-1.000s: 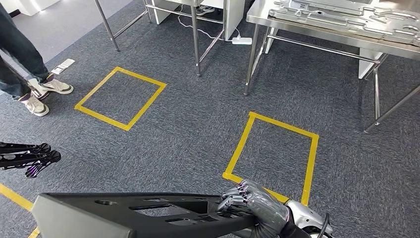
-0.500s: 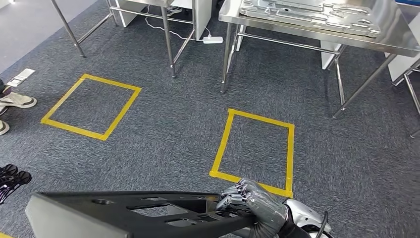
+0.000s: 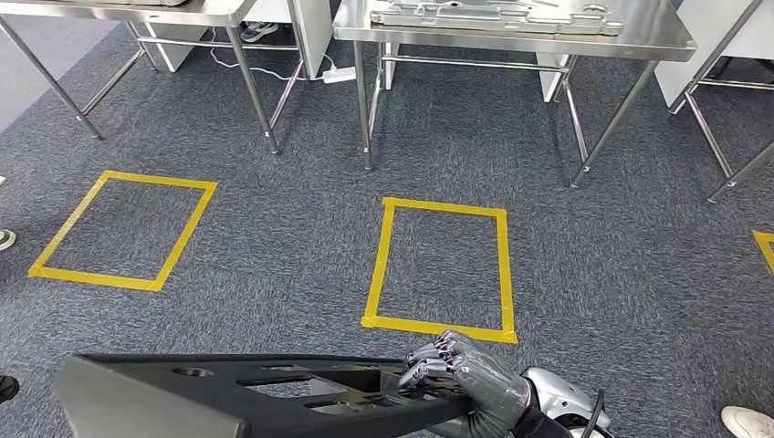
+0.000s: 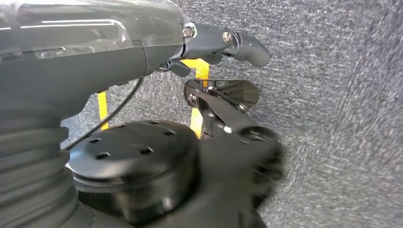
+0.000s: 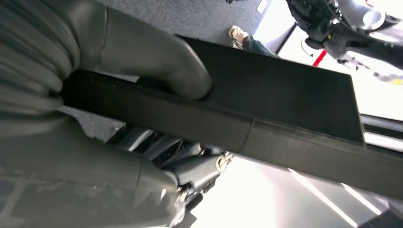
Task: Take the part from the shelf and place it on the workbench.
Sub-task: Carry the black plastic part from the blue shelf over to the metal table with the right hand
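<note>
The part (image 3: 228, 394) is a long black panel with cut-outs, lying across the bottom of the head view. My right hand (image 3: 470, 379) grips its right end, fingers curled over the top edge. In the right wrist view the thick thumb (image 5: 157, 57) presses on the part's (image 5: 285, 109) flat face. The steel workbench (image 3: 657, 41) stands ahead at the top centre and carries a silver metal fixture (image 3: 497, 14). My left hand (image 4: 228, 42) hangs over the carpet with its dark fingers stretched out, holding nothing.
Two yellow tape rectangles mark the grey carpet, one straight ahead (image 3: 376, 265) and one to the left (image 3: 55, 246). A second steel table (image 3: 137, 11) stands at the top left. A person's shoe (image 3: 748, 420) is at the bottom right corner.
The camera has turned, so the floor and tables have slid left and the workbench now stands ahead. The part and my right hand keep their place in view; my left hand has left it.
</note>
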You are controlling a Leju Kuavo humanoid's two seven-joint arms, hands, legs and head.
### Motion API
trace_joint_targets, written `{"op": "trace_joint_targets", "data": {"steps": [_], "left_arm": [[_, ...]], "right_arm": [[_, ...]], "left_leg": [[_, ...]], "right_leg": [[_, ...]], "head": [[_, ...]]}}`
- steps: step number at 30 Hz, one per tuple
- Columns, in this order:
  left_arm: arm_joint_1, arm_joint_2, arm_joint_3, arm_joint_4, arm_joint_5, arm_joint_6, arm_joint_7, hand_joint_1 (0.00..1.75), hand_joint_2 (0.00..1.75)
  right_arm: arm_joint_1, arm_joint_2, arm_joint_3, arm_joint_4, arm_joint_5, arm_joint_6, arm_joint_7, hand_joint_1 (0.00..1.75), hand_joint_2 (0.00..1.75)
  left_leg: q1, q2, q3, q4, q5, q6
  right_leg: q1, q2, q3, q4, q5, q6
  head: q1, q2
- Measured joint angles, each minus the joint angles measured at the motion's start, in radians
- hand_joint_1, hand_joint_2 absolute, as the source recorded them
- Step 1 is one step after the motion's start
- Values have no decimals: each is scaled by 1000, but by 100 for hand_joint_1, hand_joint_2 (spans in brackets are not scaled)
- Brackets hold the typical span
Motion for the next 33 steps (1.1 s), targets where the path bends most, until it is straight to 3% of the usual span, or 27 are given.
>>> {"op": "trace_joint_targets", "data": {"steps": [1, 2, 3, 4, 5, 7, 8, 10, 12, 14, 16, 17, 18, 21, 23, 27, 33], "left_arm": [[2, 0, 0, 0, 0, 0, 0, 0, 175], [3, 0, 0, 0, 0, 0, 0, 0, 175], [3, 0, 0, 0, 0, -1, 0, 0, 175], [3, 0, 0, 0, 0, -1, 0, 0, 175], [3, 0, 0, 0, 0, -1, 0, 0, 175], [4, 0, 0, 0, 0, -1, -1, 0, 175], [5, 0, 0, 1, 0, -1, -1, 0, 175], [4, 0, 0, 1, 0, -2, -3, 0, 175], [2, 0, 0, 1, 0, -2, -4, 0, 175], [3, 0, 0, 1, 0, -2, -4, 0, 175], [5, 0, 0, 2, 0, -3, -3, 0, 175], [5, 0, 0, 2, 0, -3, -3, 0, 175], [4, 0, 0, 2, 0, -3, -3, 0, 175], [0, 0, 0, 2, 0, -3, -3, 0, 175], [-2, 0, 0, 2, 0, -4, -3, 0, 175], [-2, 1, 0, 2, 0, -6, -3, 0, 175], [-2, 1, 0, 2, -2, -9, -3, 0, 175]], "right_arm": [[1, 0, 0, 0, 0, 0, 0, 175, 175], [2, 0, 0, 0, 0, 0, 0, 175, 175], [3, 0, 1, 0, 0, 0, 0, 175, 175], [3, 0, 1, 0, 0, 0, 0, 175, 175], [3, 0, 1, 0, 0, 0, 0, 175, 175], [2, 0, 0, 0, 0, 0, 0, 175, 175], [3, 0, 0, 0, 0, 0, 0, 175, 175], [4, 0, 0, 0, 0, 0, 0, 175, 175], [4, 0, 0, 0, 0, 0, 0, 175, 175], [2, 1, -1, 0, 0, 0, 0, 175, 175], [3, 1, -1, 1, 0, 0, 0, 175, 175], [4, 1, -1, 1, 0, 0, 0, 175, 175], [6, 1, -1, 1, 0, 0, 0, 175, 175], [6, 1, -1, 2, -1, 0, -3, 175, 175], [7, 1, -1, 2, -1, -1, -8, 175, 175], [9, 2, -1, 2, 2, -2, -14, 175, 175], [9, 2, 0, 2, 3, -3, -18, 175, 175]], "left_leg": [[0, -2, -26, 48, -10, 0], [1, -2, -38, 62, -1, 0], [2, -3, -30, 34, 29, 0], [4, -12, -7, -28, 71, 0], [7, -34, 20, -97, 107, 0], [13, -76, 56, -192, 142, 2], [13, -87, 60, -206, 141, 5], [10, -70, 61, -211, 141, 18], [12, -48, 63, -215, 143, 30], [12, -22, 65, -216, 141, 37], [11, 6, 65, -216, 139, 40], [11, 16, 66, -216, 137, 41], [11, 25, 67, -216, 135, 39], [9, 39, 75, -216, 129, 30], [4, 42, 77, -217, 125, 24], [-1, 39, 88, -229, 128, 30], [-1, 39, 100, -246, 133, 17]], "right_leg": [[0, 11, 1, 0, -1, -1], [0, 22, 2, 1, -1, -1], [-1, 33, 4, 2, -2, 0], [-3, 45, 6, 4, -4, 3], [-4, 56, 6, 7, -7, 7], [-4, 76, 0, 16, -11, 19], [-4, 85, -4, 18, -10, 25], [-9, 101, -9, 16, -7, 36], [-8, 75, -24, 42, -24, 44], [-6, 31, -73, 138, -74, 47], [-8, 16, -132, 251, -115, 50], [-8, 13, -144, 272, -112, 50], [-8, 11, -138, 258, -93, 50], [-4, -3, -47, 79, -11, 46], [-1, -11, -15, 16, -2, 44], [-2, -11, -9, 10, -4, 41], [-1, -11, -4, 11, -9, 33]], "head": [[0, 0], [0, 0], [0, 0], [0, 0], [0, 0], [0, 0], [0, 0], [1, 0], [3, 0], [5, 0], [5, 0], [5, 0], [5, 0], [5, 0], [4, 0], [3, 0], [3, 0]]}}
